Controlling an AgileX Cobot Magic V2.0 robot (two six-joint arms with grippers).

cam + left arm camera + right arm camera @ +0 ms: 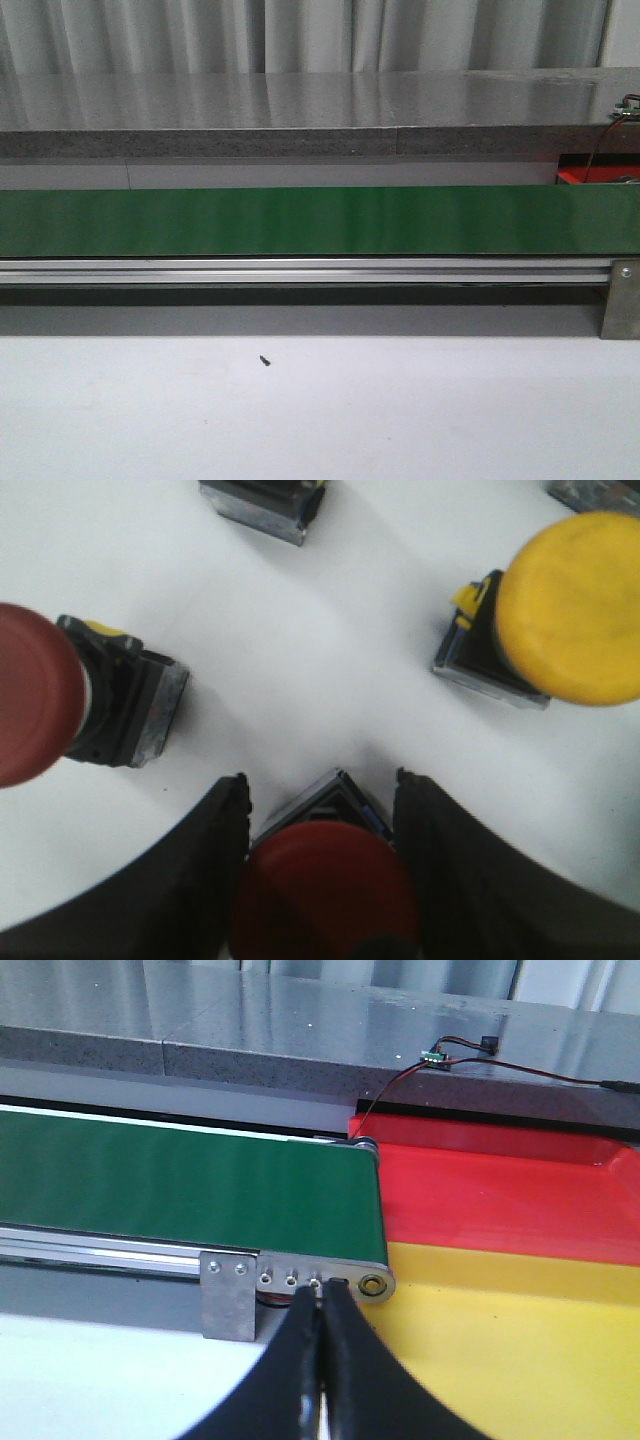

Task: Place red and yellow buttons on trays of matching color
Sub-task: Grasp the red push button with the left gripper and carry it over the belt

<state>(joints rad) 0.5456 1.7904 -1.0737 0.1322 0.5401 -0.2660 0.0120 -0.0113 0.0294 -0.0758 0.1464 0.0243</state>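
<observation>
Red-capped, the button [325,885] sits between the two dark fingers of the left tool [322,810], which stands wide around it and does not yet visibly pinch, a stance that looks like lining up for a pick. On the white desk [300,650], another red button [40,705] lies at nine o'clock and a yellow button [570,610] at two o'clock. The right tool [322,1310] is pressed together and empty, idling near the green belt [190,1190], beside the red tray [500,1195] and yellow tray [520,1350]. No lettering is readable anywhere.
</observation>
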